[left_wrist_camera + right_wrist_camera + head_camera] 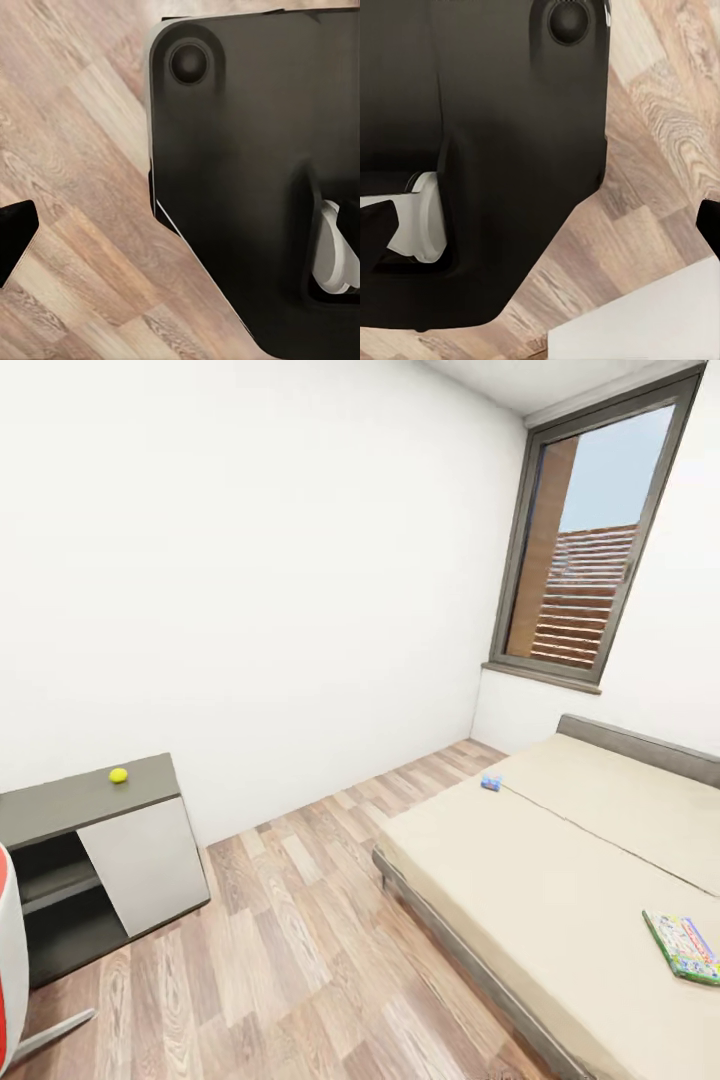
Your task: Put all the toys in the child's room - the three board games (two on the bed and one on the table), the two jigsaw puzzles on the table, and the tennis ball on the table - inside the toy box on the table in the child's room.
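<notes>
bedroom — bed [560, 840], window [590, 550], wood floor [300, 940]

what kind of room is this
Most likely a bedroom, perhaps a child's: a wide bed with a colourful board game on it, a low cabinet holding a tennis ball, and a window.

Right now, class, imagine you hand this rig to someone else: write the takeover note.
Grippers: wrist views look down at wood floor and the robot's dark base; jaws unreadable.
Things: tennis ball on the grey cabinet; one board game on the bed near its right edge; a small blue item at the bed's far edge.
Done: nothing visibly packed.
Left: find the toy box, collect everything.
</notes>
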Available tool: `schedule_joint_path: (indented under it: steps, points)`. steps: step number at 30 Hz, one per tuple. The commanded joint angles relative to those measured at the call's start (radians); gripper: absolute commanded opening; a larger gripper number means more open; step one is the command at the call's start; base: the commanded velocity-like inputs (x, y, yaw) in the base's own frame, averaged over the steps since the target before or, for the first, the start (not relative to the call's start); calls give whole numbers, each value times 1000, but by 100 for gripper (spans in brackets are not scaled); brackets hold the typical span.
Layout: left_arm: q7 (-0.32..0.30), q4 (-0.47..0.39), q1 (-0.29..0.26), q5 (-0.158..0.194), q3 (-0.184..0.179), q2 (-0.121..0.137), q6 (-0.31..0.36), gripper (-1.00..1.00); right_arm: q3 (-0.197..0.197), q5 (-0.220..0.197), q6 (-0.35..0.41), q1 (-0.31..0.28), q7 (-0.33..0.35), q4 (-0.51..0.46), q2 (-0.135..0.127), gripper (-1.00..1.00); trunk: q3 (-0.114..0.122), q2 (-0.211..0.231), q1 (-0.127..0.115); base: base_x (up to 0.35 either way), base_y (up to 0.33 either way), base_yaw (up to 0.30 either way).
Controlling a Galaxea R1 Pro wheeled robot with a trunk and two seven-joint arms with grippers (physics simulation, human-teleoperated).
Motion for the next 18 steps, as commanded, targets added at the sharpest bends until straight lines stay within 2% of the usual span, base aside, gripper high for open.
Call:
schedule_joint_path:
  steps: [1,7,14,18]
  points:
    - [0,0,0,-1,-1,1,-3,100,-1,-1,-4,0,0,1,0,100,-2,-2,1,-1,0,-277]
    - [1,1,0,0,-1,7,-4,100,-1,-1,-5,0,1,1,1,100,-1,-2,1,-62,0,-278]
    - [1,1,0,0,-1,9,-4,100,-1,-1,-7,0,2,1,1,100,-1,-2,1,-250,0,-279]
    - [1,1,0,0,-1,9,-3,100,-1,-1,-7,0,2,1,1,100,-1,-2,1,-120,0,-279]
